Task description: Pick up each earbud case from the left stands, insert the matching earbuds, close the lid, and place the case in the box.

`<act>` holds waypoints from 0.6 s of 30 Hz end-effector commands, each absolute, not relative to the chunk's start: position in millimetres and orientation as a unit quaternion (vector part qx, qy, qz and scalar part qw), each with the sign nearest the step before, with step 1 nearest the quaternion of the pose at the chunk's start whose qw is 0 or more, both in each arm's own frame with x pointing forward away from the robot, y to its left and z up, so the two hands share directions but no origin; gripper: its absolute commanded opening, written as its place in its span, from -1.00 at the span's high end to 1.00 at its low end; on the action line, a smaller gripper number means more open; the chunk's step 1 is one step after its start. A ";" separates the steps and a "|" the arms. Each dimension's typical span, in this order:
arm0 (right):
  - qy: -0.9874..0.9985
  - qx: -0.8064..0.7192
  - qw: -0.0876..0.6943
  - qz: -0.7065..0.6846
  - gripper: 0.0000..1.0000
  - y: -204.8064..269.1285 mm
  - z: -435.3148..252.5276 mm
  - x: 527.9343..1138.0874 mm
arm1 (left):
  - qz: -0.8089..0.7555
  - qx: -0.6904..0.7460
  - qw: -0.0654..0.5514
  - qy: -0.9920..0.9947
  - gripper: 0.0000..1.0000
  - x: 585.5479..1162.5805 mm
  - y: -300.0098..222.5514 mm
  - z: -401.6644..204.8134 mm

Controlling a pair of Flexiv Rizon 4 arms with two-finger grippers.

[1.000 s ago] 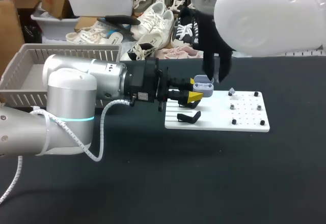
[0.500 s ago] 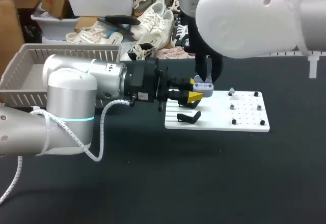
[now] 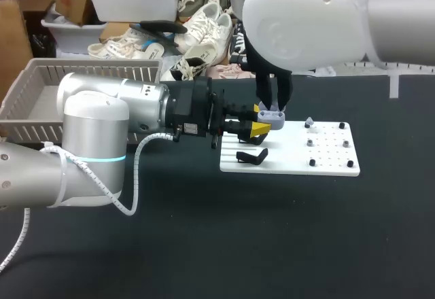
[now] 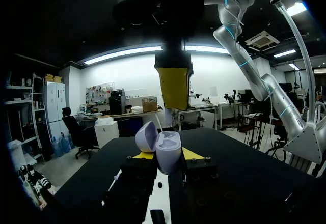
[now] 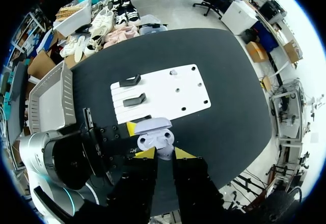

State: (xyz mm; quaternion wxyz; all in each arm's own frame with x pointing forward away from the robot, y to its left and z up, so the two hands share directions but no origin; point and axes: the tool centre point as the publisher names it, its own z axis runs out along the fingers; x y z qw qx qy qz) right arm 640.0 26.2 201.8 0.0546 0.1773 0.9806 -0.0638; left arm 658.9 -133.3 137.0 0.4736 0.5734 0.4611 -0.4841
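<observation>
While L gripper (image 3: pixel 260 120) is clamping the open earbud case (image 4: pixel 165 150), R gripper (image 5: pixel 164 154) is hanging just above it.
L gripper's yellow tips are pressing both sides of the pale case, lid up, over the white board (image 3: pixel 326 156), beside a black stand (image 3: pixel 251 156). R gripper is nearly closed. R arm (image 3: pixel 306 20) is blocking the head view behind the board; grey basket (image 3: pixel 27 102) is sitting far left on the table (image 3: pixel 272 231).

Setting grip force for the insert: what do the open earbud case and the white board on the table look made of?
Earbud case: likely smooth matte plastic, pale lavender-grey; its rounded shell shows a soft, even sheen without sharp glints.
White board: rigid, flat, matte white with a regular grid of small holes; plastic or painted sheet, the look leaves that open.
</observation>
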 end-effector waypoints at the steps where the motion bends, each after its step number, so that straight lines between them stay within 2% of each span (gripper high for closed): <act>1: 0.980 0.179 0.049 -0.069 1.00 27.7 199.4 643.2 | -0.485 0.574 0.473 0.460 1.00 660.0 -133.5 136.5; 18: 0.980 0.183 0.041 -0.072 1.00 23.2 192.6 644.4 | -0.485 0.574 0.473 0.460 1.00 660.0 -133.5 136.5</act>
